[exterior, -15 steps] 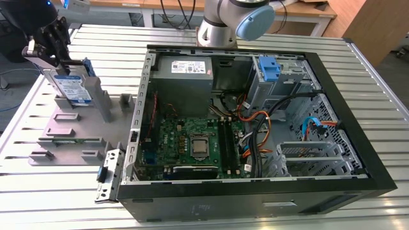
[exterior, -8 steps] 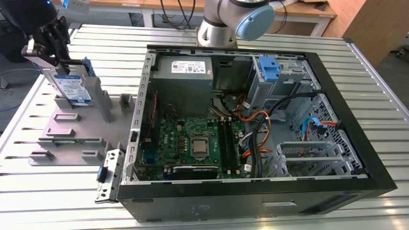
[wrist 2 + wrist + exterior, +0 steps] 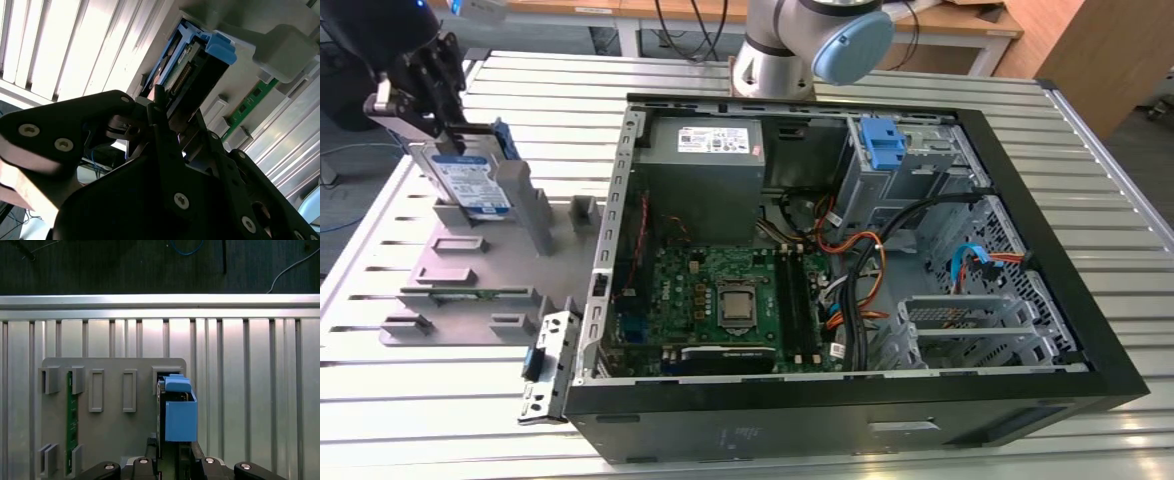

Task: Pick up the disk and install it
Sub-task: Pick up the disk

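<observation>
The disk (image 3: 470, 180) stands on edge at the exterior view's left, a silver drive with a white-and-blue label and blue side rails. Its lower end sits at a slot of the grey holder plate (image 3: 480, 265). My gripper (image 3: 435, 135) comes down from above and is shut on the disk's upper end. The first wrist view looks down the disk (image 3: 178, 412) edge-on, with my gripper (image 3: 175, 457) on either side of it. In the second wrist view the disk (image 3: 197, 62) runs out from between my gripper's (image 3: 175, 120) dark fingers toward the plate.
A green circuit strip (image 3: 467, 293) lies in the holder plate. The open computer case (image 3: 1067, 250) fills the exterior view's middle and right, with a grey power supply (image 3: 707, 145), motherboard (image 3: 727, 300), cables and a blue drive-bay latch (image 3: 883, 145). The arm's base (image 3: 787, 50) stands behind it.
</observation>
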Robot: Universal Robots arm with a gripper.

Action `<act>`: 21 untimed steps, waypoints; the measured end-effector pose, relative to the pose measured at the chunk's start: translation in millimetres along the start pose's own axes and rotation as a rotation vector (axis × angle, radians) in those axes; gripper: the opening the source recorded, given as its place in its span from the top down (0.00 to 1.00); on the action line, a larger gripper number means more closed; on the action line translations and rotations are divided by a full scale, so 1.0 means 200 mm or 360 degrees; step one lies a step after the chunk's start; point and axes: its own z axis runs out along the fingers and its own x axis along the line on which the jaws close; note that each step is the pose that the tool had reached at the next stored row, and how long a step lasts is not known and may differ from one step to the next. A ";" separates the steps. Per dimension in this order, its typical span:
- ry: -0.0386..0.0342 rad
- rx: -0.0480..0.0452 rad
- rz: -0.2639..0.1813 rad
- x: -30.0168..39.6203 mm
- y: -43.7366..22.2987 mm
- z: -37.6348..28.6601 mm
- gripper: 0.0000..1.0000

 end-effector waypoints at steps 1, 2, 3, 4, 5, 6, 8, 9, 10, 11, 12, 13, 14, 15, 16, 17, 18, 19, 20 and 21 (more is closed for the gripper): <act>0.0000 0.0000 0.0000 0.000 0.000 -0.002 0.65; 0.0000 0.0000 0.0000 0.000 0.000 -0.003 0.65; 0.0000 0.0000 0.0000 0.000 0.000 -0.005 0.65; 0.0000 0.0000 0.0000 0.000 0.000 -0.007 0.65; 0.0000 0.0000 0.0000 0.000 0.000 -0.007 0.65; 0.0000 0.0000 0.0000 0.000 0.000 -0.010 0.65; 0.0000 0.0000 0.0000 0.000 0.000 -0.013 0.65; 0.0000 0.0000 0.0000 0.000 0.000 -0.013 0.65; 0.0000 0.0000 0.0000 0.000 0.000 -0.013 0.65; 0.0000 0.0000 0.0000 0.000 0.000 -0.013 0.65; 0.0000 0.0000 0.0000 0.000 0.000 -0.013 0.65; 0.0000 0.0000 0.0000 0.000 0.000 -0.014 0.65; 0.0000 0.0000 0.0000 0.000 0.000 -0.014 0.65; 0.0000 0.0000 0.0000 0.000 0.000 -0.014 0.65; 0.0000 0.0000 0.0000 0.000 0.000 -0.014 0.65; 0.0000 0.0000 0.0000 0.000 0.000 -0.014 0.65; 0.0000 0.0000 0.0000 0.000 0.000 -0.014 0.65; 0.0000 0.0000 0.0000 0.000 0.000 -0.015 0.65; 0.0000 0.0000 0.0000 0.000 0.000 -0.016 0.65; 0.0000 0.0000 0.0000 0.000 0.000 -0.016 0.65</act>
